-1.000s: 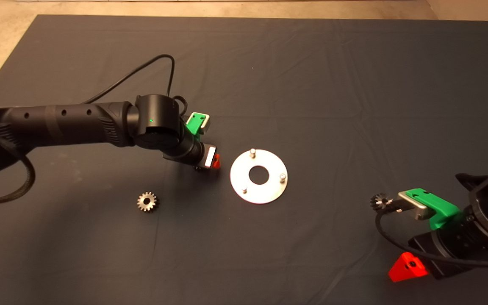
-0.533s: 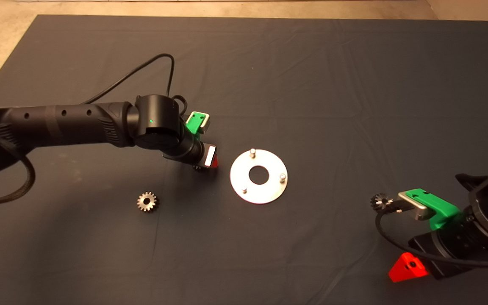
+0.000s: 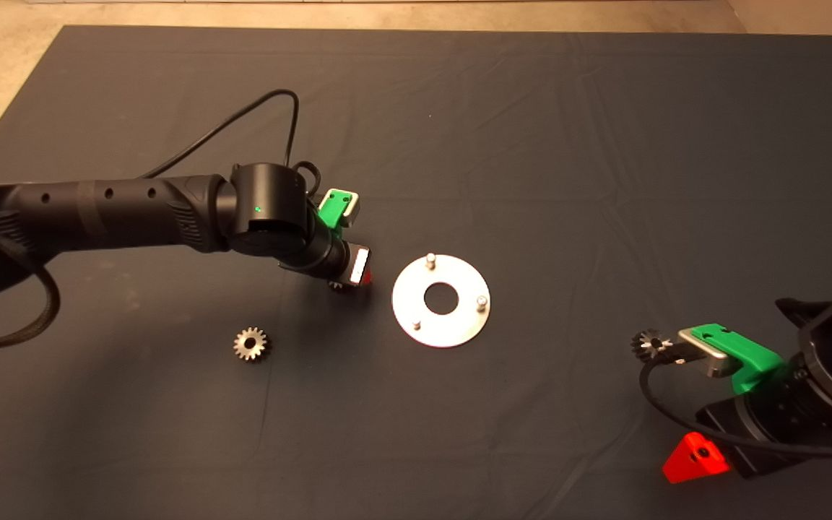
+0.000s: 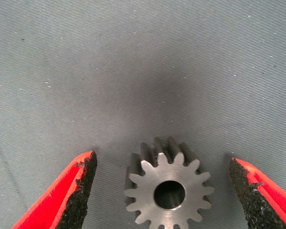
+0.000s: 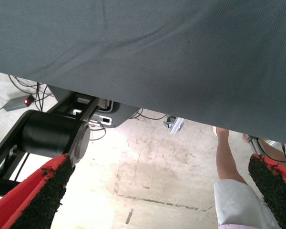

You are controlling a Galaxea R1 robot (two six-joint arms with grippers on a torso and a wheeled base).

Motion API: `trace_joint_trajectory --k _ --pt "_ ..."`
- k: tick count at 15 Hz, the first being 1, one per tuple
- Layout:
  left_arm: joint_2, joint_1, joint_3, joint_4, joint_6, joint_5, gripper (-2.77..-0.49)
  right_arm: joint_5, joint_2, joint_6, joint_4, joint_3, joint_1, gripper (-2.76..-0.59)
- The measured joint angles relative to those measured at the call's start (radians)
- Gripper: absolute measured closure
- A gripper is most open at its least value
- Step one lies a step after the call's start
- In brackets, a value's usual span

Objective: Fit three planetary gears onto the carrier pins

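Three small silvery planetary gears lie flat on the dark mat. One gear (image 4: pixel 169 193) sits between the spread fingers of my left gripper (image 4: pixel 162 163), untouched by either pad. From above, that left gripper (image 3: pixel 349 278) hides most of this gear (image 3: pixel 336 286), just left of the shiny ring disc (image 3: pixel 459 325). Three carrier pins (image 3: pixel 430 258) (image 3: pixel 482 301) (image 3: pixel 417 325) stand bare on the disc. A second gear (image 3: pixel 252 344) lies to the lower left. The third gear (image 3: pixel 651 343) lies beside my parked right gripper (image 3: pixel 685 403), which is open and holds nothing.
The right wrist view looks past the mat's edge (image 5: pixel 148 107) to the floor, a black machine base (image 5: pixel 55 133) and a person's leg (image 5: pixel 226 157). A black cable (image 3: pixel 243 119) loops above the left arm.
The left gripper has closed a little over its gear, so less of its red finger shows. The gears, the disc and the right arm stay put.
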Motion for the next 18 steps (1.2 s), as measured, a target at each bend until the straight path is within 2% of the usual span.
trace_joint_trajectory --k 4,11,12,16,18 --pt "-0.003 0.0 0.043 0.001 -0.001 0.0 -1.94 0.0 0.0 0.0 0.0 0.0 0.0 -2.76" --pt "-0.008 0.0 0.042 0.001 -0.001 0.0 -1.93 0.0 -0.002 0.0 0.0 0.0 -0.006 -2.76" --pt "-0.008 0.0 0.043 0.001 -0.001 0.0 -1.81 0.0 -0.002 0.0 0.0 0.0 -0.006 -2.76" --pt "-0.008 0.026 0.042 0.003 -0.001 0.001 -1.8 0.0 -0.002 0.0 0.0 0.0 -0.006 -2.76" --pt "-0.008 0.03 0.043 0.004 -0.001 0.0 -1.8 0.0 -0.002 0.0 0.0 0.0 -0.006 -2.76"
